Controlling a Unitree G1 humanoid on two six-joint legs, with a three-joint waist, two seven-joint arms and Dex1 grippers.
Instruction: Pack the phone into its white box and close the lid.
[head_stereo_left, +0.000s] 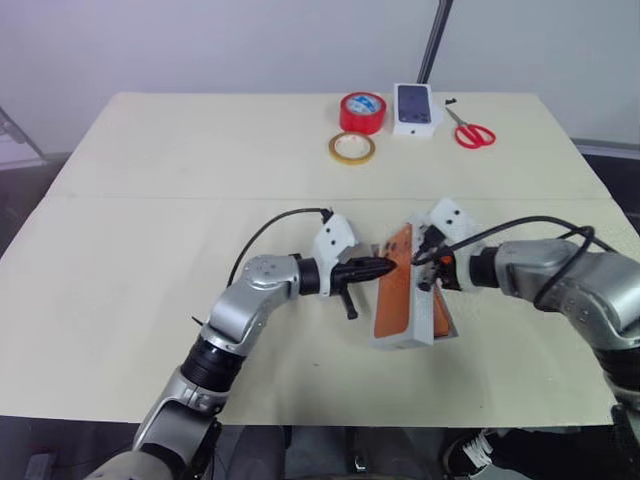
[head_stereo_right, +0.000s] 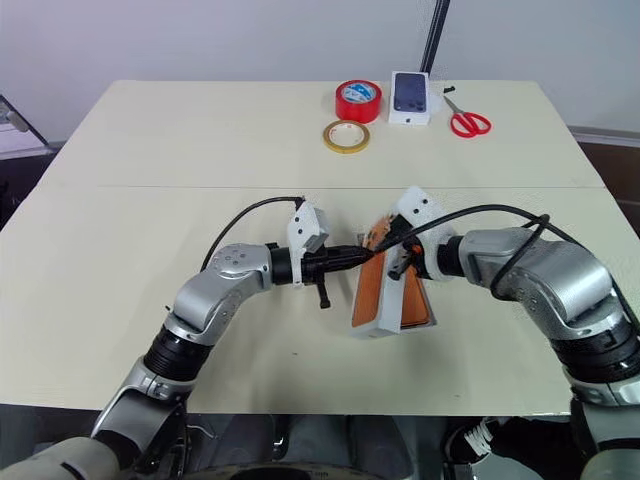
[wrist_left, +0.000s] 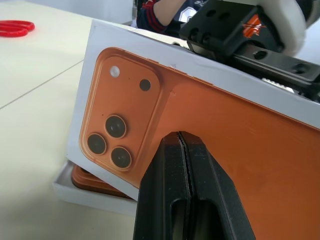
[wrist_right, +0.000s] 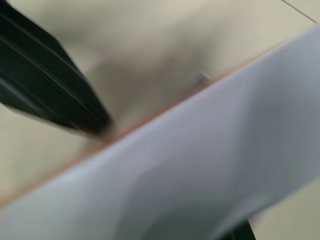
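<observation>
Head views: a pale cream table (head_stereo_left: 150, 300) with a seam line across it. Well beyond both grippers, at the far edge, lie a red tape roll (head_stereo_left: 362, 112), a thinner yellow tape ring (head_stereo_left: 352, 148), a small white box printed with a dark phone (head_stereo_left: 417, 108) and red-handled scissors (head_stereo_left: 473, 132). The left gripper (head_stereo_left: 385, 267), black fingers pressed together and empty, points level with its tip against the orange-printed lid (head_stereo_left: 397, 290). The lid is a white box top with side walls, showing a phone's back, and it stands tilted on edge over the white box (head_stereo_left: 405, 342). The right gripper (head_stereo_left: 432, 262), fingers closed, sits at the lid's upper edge from the opposite side; whether it pinches the lid cannot be told. Left wrist view: the closed fingertips touch the lid's smooth copper-orange print, with a raised-looking square of dark lenses just beside them. Below the lid's edge the phone (wrist_left: 92, 181) lies inside the low-walled tray. Right wrist view: a blurred white panel edged in orange lies across the table, with a black finger (wrist_right: 45, 100) beside it.
</observation>
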